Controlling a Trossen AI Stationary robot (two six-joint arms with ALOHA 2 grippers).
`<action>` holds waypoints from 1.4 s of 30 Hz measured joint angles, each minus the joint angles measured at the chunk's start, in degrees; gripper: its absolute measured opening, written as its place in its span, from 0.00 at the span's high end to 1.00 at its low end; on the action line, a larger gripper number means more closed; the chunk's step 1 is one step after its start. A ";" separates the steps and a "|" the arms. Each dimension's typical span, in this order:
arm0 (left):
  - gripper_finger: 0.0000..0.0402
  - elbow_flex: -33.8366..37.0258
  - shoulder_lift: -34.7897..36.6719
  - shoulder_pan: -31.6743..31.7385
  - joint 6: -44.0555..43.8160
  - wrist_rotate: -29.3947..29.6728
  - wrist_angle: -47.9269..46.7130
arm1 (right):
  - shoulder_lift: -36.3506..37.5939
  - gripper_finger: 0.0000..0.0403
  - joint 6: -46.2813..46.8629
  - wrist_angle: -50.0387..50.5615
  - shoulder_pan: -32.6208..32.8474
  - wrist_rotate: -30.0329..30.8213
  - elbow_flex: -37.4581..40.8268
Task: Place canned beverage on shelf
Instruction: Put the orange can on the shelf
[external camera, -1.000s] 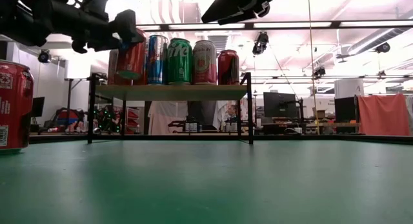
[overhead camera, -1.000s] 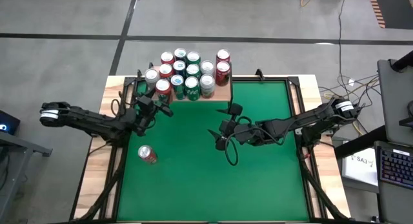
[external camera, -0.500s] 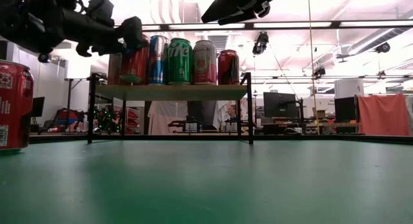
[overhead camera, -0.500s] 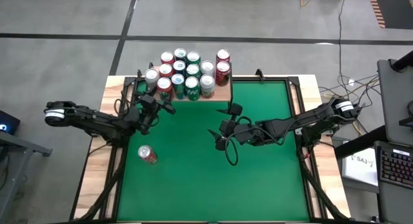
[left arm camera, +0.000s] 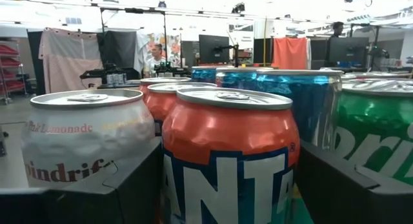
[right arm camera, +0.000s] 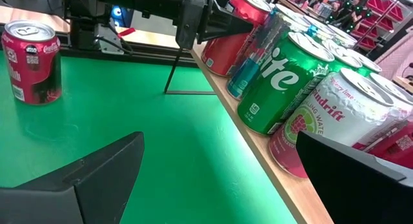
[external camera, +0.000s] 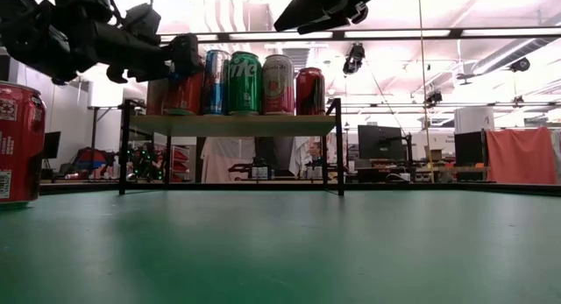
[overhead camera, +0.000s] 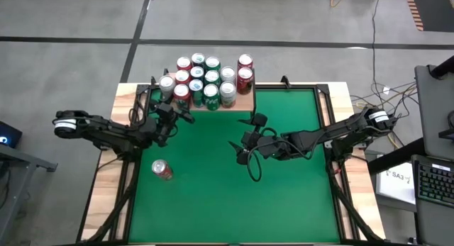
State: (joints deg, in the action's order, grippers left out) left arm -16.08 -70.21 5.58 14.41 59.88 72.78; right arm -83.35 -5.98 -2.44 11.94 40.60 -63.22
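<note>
We saw the orange soda can (left arm camera: 229, 156) standing upright on the small light-wood shelf on thin black legs (overhead camera: 241, 102), at its front left corner, among a cluster of other upright cans (overhead camera: 206, 76) in red, green, white and blue. In the left wrist view the orange can sat between the left claw (overhead camera: 177, 113) fingers (left arm camera: 139, 185), which stood spread on either side of it; we could not tell whether they touched it. The right claw (overhead camera: 245, 141) hung wide open and empty over the middle of the green surface (overhead camera: 284, 203). A red cola can (overhead camera: 162, 169) stood upright on that surface, well apart from the shelf.
</note>
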 joint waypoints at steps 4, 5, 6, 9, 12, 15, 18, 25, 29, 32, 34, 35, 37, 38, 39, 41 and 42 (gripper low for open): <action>0.27 0.01 -0.94 0.25 0.29 -0.02 2.01 | 0.00 0.01 0.00 0.02 0.00 0.00 0.00; 0.27 0.01 -1.14 0.38 0.29 -0.03 2.00 | 0.00 0.01 0.00 0.01 0.00 0.02 0.00; 0.27 0.00 -1.36 0.53 0.29 -0.02 1.97 | 0.00 0.01 0.00 0.01 0.00 0.02 0.00; 0.26 0.00 -1.95 0.84 0.27 -0.07 2.29 | 0.00 0.01 0.00 0.02 0.00 0.02 0.00; 0.26 0.00 -2.36 1.08 0.27 -0.07 2.88 | 0.00 0.01 0.00 0.00 0.00 0.02 0.00; 0.26 0.00 -2.47 1.27 0.28 -0.09 3.29 | 0.00 0.01 0.00 0.02 0.00 0.00 0.00; 0.26 0.01 -2.45 1.65 0.27 -0.18 3.29 | 0.00 0.01 0.00 0.00 0.00 0.00 0.00; 0.23 0.02 -2.91 2.12 0.07 -0.26 3.67 | 0.00 0.01 0.00 0.00 0.00 0.00 0.00; 0.19 0.00 -3.36 2.15 0.11 -0.24 3.77 | 0.00 0.01 0.00 0.02 0.00 0.00 0.00; 0.17 0.02 -3.65 2.15 0.03 -0.22 3.64 | 0.00 0.01 0.02 0.00 0.00 0.00 0.00; 0.17 0.00 -3.65 2.15 -0.02 -0.22 3.69 | 0.00 0.01 0.02 0.00 0.00 0.00 0.00; 0.17 0.00 -3.65 2.15 -0.03 -0.22 3.65 | 0.00 0.01 0.02 0.00 0.00 0.00 0.00; 0.16 0.00 -3.65 2.14 -0.06 -0.03 3.65 | 0.00 0.01 0.02 0.00 0.00 0.00 0.00; 0.16 0.00 -3.65 2.13 -0.06 0.30 3.66 | 0.00 0.01 0.02 0.00 0.00 0.00 0.00; 0.16 0.00 -3.65 2.13 -0.07 0.62 3.65 | 0.00 0.01 0.02 0.00 0.00 0.00 0.00; 0.16 0.00 -3.65 2.12 0.07 0.95 3.64 | 0.00 0.01 0.02 0.00 0.00 0.00 0.00; 0.16 0.00 -3.65 2.12 0.30 1.04 3.60 | 0.00 0.01 0.02 0.00 0.00 0.00 0.00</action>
State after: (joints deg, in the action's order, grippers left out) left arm -16.08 -73.87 7.70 14.71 60.91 76.38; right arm -83.35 -5.96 -2.44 11.94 40.60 -63.22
